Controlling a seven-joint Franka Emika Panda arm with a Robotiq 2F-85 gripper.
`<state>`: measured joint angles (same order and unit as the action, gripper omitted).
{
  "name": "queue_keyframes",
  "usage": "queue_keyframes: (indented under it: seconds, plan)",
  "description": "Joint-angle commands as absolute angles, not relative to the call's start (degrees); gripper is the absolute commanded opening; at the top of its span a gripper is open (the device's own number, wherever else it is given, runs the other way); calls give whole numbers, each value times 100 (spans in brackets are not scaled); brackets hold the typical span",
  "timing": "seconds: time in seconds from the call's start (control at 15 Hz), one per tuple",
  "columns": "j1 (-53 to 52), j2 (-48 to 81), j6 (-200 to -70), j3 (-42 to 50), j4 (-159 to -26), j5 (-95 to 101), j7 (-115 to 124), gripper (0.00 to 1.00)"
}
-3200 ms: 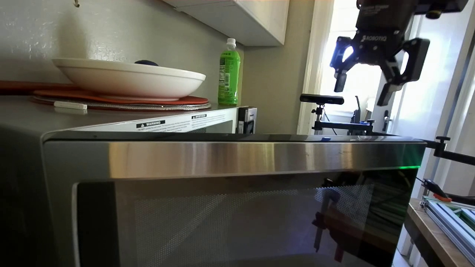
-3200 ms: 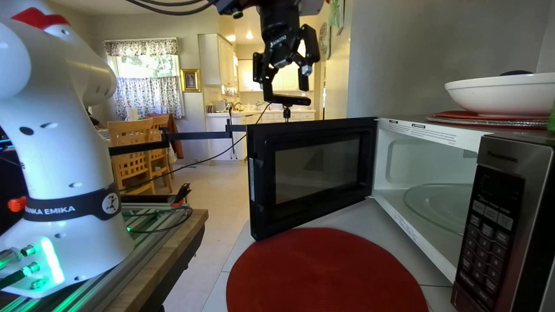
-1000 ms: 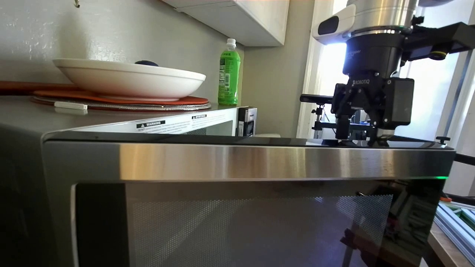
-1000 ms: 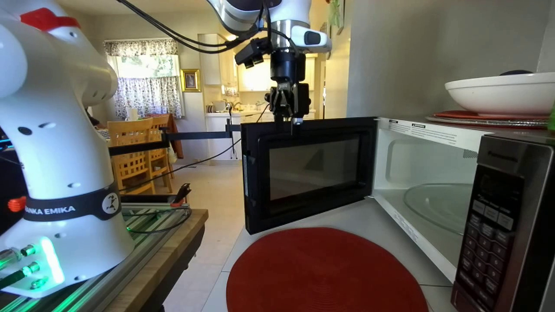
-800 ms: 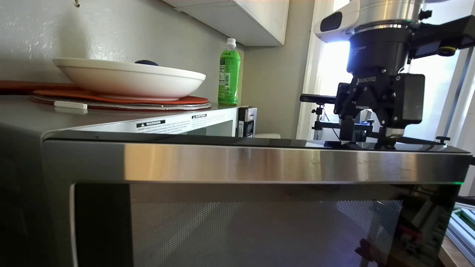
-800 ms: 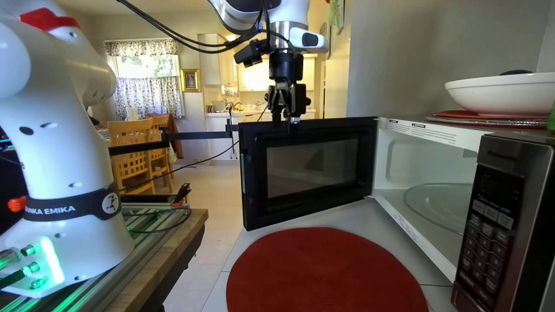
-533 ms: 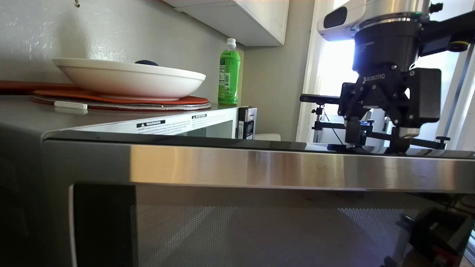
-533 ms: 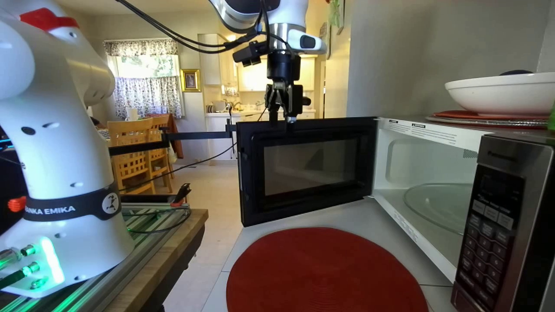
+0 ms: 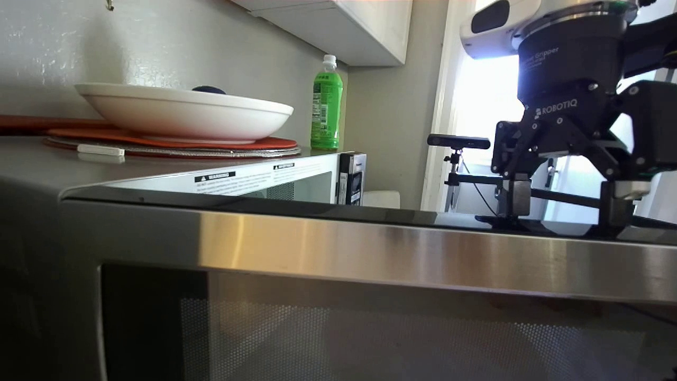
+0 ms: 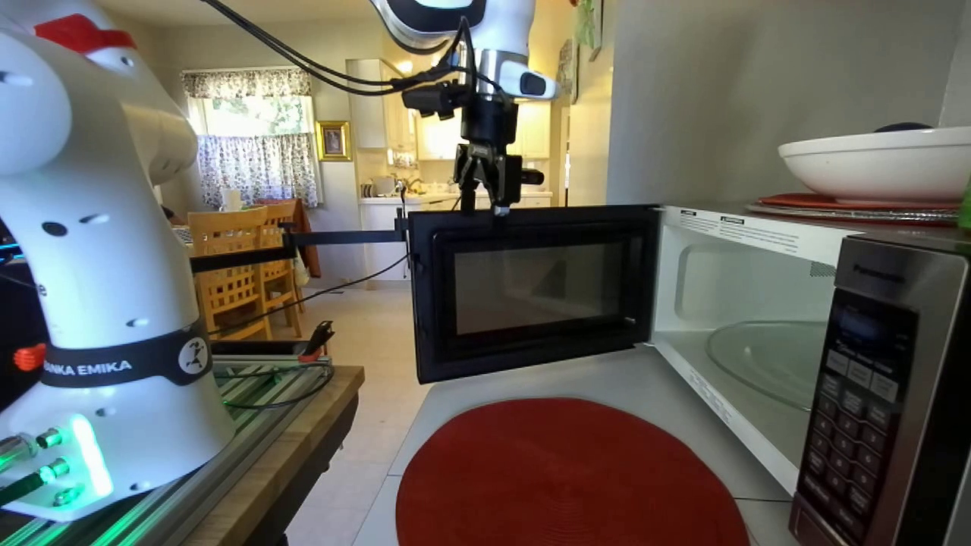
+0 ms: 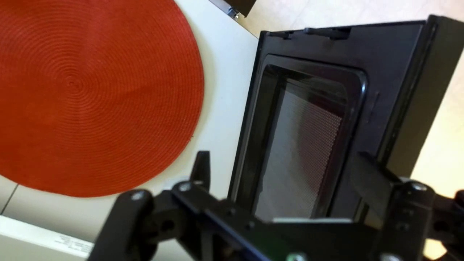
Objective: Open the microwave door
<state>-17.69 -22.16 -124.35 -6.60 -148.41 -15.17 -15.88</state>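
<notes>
Black on its inner face, the microwave door [image 10: 535, 292] stands wide open in an exterior view, reaching toward nine o'clock from the microwave [image 10: 872, 322], a red placemat [image 10: 569, 474] at the door's six. Your gripper [image 10: 485, 208] sits at the door's eleven, tips by the top edge, contact unclear, fingers [image 11: 202, 168] spread and clasping nothing. This looks like the final widening push, calling for a short sweep toward ten, then a straight lift toward twelve.

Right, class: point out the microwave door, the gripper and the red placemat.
Microwave door [image 10: 537, 290], in an exterior view: its window.
Gripper [image 9: 564, 217], in an exterior view: midway between fingertips.
Red placemat [image 11: 78, 85], in the wrist view: its ringed centre.
</notes>
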Motion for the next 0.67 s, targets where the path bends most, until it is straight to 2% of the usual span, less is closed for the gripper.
queue_keyframes:
  seconds: [0.0, 0.13, 0.6]
  plan:
    - [-1893, -2152, -12210, -496, -14763, -1973, -2131, 100]
    - [-1842, -2165, -12133, -492, -14778, -2029, -2227, 100]
    - [-1051, -2339, -12211, -889, -14858, 794, -1442, 100]
